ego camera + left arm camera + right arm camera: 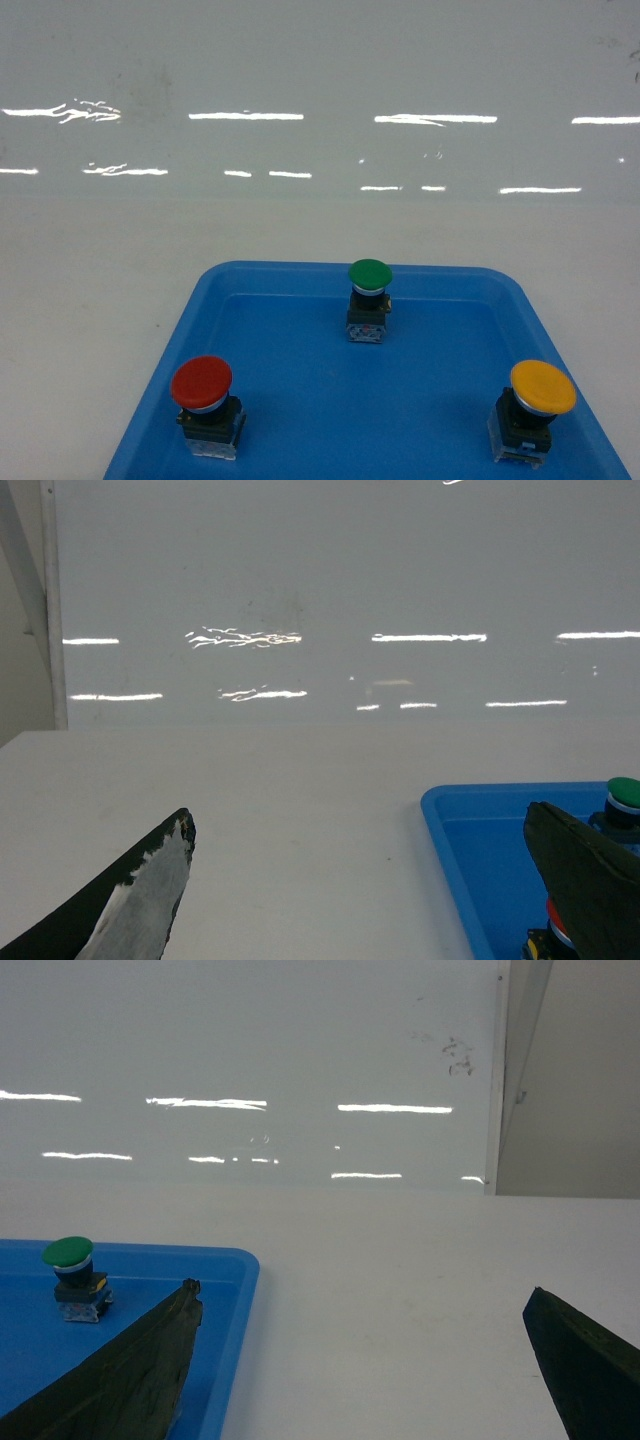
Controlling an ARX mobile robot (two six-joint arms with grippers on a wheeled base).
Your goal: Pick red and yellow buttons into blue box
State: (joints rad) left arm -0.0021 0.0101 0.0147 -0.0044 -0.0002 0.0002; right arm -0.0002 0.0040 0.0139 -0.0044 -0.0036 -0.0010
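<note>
The red button (203, 388) and the yellow button (540, 397) both stand upright in the shallow blue tray (300, 290), red at the near-left corner, yellow at the near-right, well apart from each other. A green button (369, 297) stands between them toward the tray's far rim and is not a target. The tray rests on a white surface (100, 300). The blue box is the tray itself. Neither arm shows in the head view. In the left wrist view the left gripper (370, 880) has its jaws spread wide and holds nothing; the tray's left rim lies under its right finger, and a sliver of red cap shows at the lower right edge — the red button lies ahead and to the right of the jaw centre. In the right wrist view the right gripper (365, 1360) is likewise spread and empty, hanging over bare surface just off the tray's right rim; the yellow button is out of that frame, judged to lie leftward and nearer. Assignment by proximity: left arm to red, right arm to yellow. Each cap axis is vertical, favouring a top-down approach.
</note>
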